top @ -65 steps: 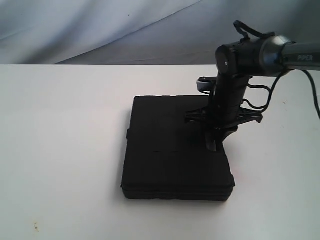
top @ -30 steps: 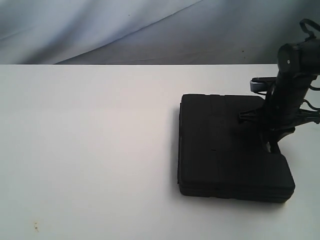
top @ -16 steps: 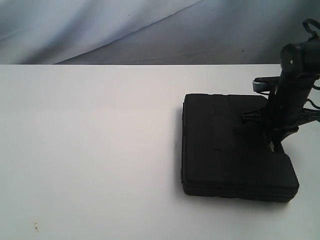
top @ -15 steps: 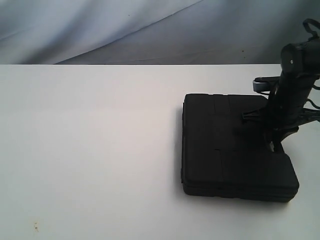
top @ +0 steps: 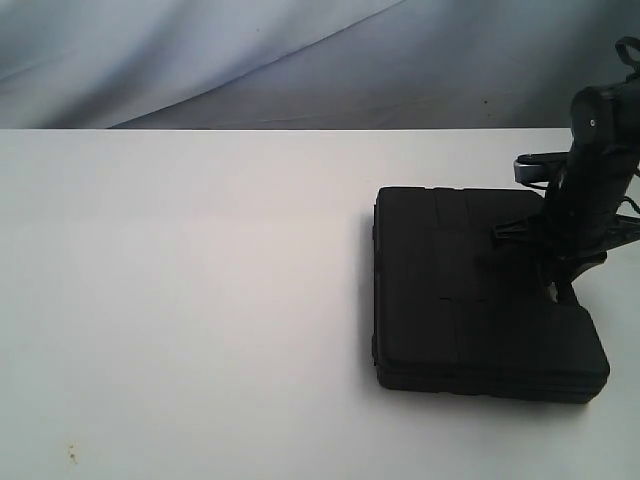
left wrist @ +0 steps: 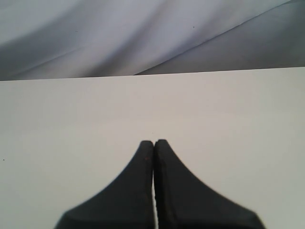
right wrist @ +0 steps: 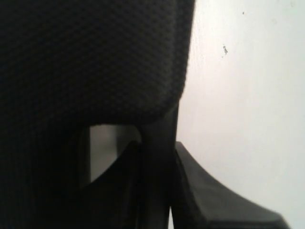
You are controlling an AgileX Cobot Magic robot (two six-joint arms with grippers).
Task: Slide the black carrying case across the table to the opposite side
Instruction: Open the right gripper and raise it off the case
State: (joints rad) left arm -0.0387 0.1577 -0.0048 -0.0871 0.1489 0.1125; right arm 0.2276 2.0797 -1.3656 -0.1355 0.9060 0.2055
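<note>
The black carrying case [top: 470,290] lies flat on the white table [top: 200,300], at the right of the exterior view. My right gripper [top: 562,290] points down at the case's right edge. In the right wrist view the textured case [right wrist: 95,57] fills most of the picture, and my right gripper [right wrist: 157,152] is shut on the case's thin handle [right wrist: 159,131]. My left gripper [left wrist: 153,142] is shut with nothing in it and hangs over bare table [left wrist: 71,119]. It does not show in the exterior view.
A grey cloth backdrop [top: 300,60] hangs behind the table's far edge. A few tiny specks [top: 70,455] mark the near left of the tabletop. The case's right side lies close to the exterior view's right border.
The case has slid to the right across the table, from the middle to the right side, with my right gripper moving along on its handle. The last half second added a small shift.
</note>
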